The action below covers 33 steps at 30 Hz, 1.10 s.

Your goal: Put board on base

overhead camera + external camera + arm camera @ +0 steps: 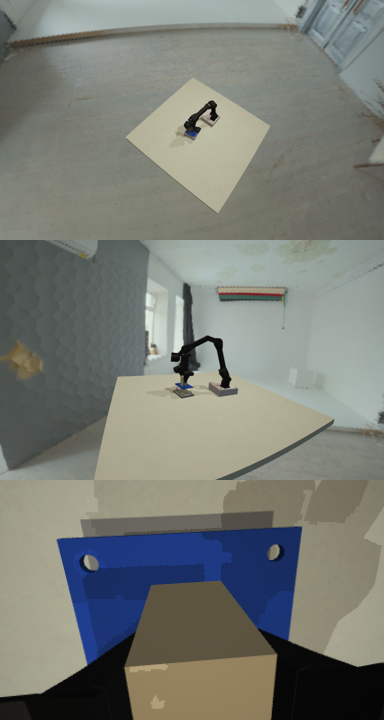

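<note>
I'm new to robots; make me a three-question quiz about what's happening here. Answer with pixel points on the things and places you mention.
1. True or false: the blue board (191,133) (180,385) (145,555) already lies flat on the grey base (186,135) (179,395).
2. Fill in: the claw (184,378) (191,633) grips the board by its tan ____.
3. Which colour are the pins on the base's posts?
A. red
B. gold
C. green

Key: 1. False, it hangs above the base. 2. Handle. 3. B.

One arm (200,112) (220,353); one gripper (193,129) (184,376) (191,633); one board (191,133) (184,386) (145,580) with one handle (183,380) (200,690) and, in the wrist view, two visible holes; one grey base (191,138) (182,396) (170,526), three gold pins discernible in the exterior view; one table (220,169) (181,438) (35,605).
</note>
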Available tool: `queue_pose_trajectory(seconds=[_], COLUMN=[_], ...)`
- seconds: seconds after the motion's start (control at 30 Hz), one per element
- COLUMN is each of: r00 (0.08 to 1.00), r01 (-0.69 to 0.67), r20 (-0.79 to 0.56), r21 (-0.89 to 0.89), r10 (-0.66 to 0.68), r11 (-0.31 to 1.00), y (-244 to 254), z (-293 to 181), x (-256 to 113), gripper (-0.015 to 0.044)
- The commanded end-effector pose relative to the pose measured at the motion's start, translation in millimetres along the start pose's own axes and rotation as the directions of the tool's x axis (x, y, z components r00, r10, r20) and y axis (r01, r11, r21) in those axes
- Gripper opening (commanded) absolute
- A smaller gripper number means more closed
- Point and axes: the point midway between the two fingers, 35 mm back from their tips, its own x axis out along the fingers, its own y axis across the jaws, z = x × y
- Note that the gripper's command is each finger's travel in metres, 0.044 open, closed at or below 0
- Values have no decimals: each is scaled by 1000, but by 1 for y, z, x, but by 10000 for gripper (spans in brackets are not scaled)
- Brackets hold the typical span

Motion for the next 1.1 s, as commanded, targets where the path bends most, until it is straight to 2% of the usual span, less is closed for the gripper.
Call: queue_pose_trajectory(seconds=[0.0, 0.5, 1.07], r00=[1000, 1000, 1000], r01=[-3, -3, 0], r20=[-7, -7, 0], r21=[-6, -3, 0], r10=[3, 3, 0], r11=[1000, 1000, 1000], y=[1, 1, 0], z=[-2, -2, 0], x=[6, 19, 19], gripper=[0, 0, 0])
